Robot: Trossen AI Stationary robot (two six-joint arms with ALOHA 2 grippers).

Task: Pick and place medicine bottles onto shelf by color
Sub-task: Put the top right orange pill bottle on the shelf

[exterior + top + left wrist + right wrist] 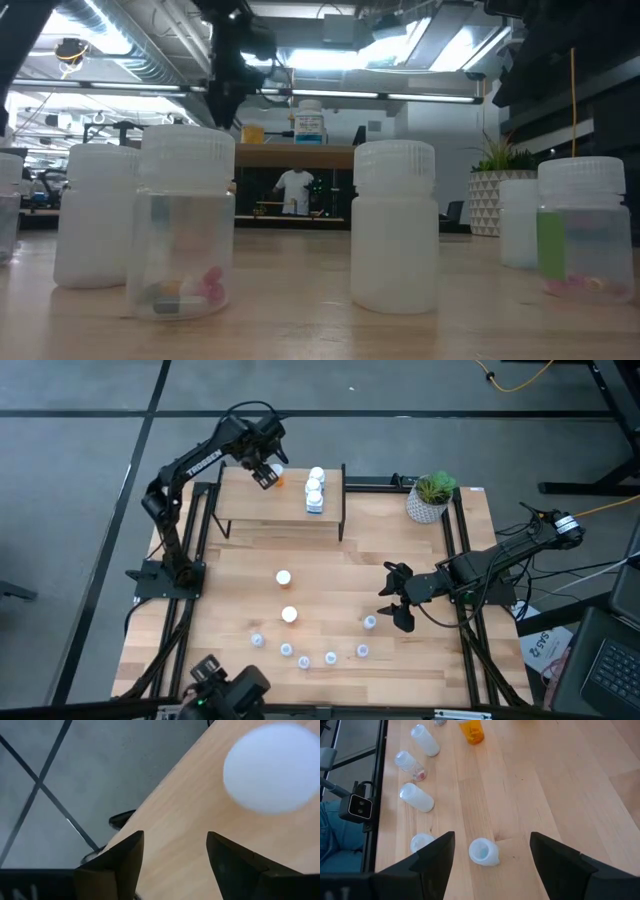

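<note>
left gripper (266, 472) open over orange white-capped bottle (278, 478) on wooden shelf (240, 505); light, rigid, slick; grasp sides below cap.

**Where there is room and what is in the way**

A wide bare strip of tabletop (400, 550) is lying open between the shelf (240, 503) and the bottles. Two orange bottles (284, 577) are standing in the middle. A curved row of pale vials (304, 660) is blocking the near edge. The white bottles (315, 490) are filling the right part of the shelf, and the left tool (266, 472) is hanging over its left part. The plant pot (430, 500) is sitting in the far right corner.
</note>
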